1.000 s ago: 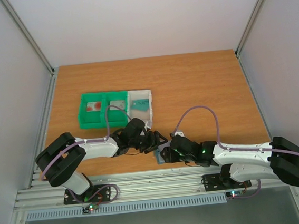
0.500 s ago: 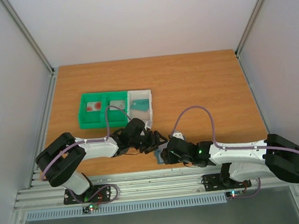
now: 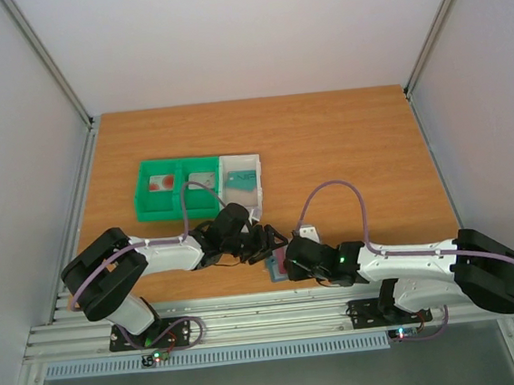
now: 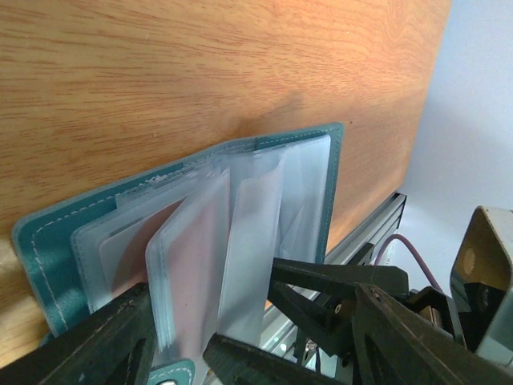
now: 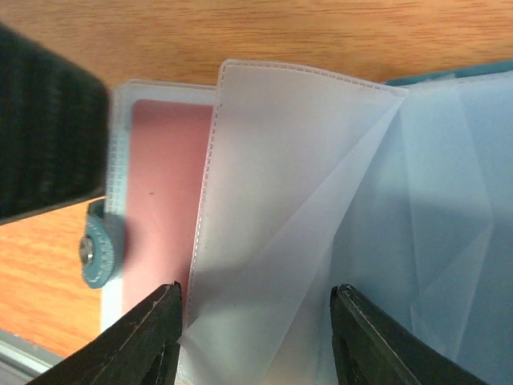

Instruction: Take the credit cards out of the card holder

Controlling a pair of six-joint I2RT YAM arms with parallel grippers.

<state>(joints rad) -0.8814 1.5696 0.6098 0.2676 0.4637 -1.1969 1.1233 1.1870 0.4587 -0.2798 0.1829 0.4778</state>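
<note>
The left pincer point(image 4: 180, 357) is part open at the open card holder point(image 4: 48, 241), which fans out just above its fingers. The right pincer point(image 5: 256, 321) has slid in closer than a second ago; a clear pocket point(image 5: 280, 200) sits between its fingers, squeezed or not I cannot tell. A pink credit card point(image 5: 160, 176) shows just left of it.

Bright even overhead light, soft shadows, wrist views blurred close up

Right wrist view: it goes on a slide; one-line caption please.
Teal folding card holder on the wooden table, clear sleeves fanned open, a pink plastic card in one.
</note>
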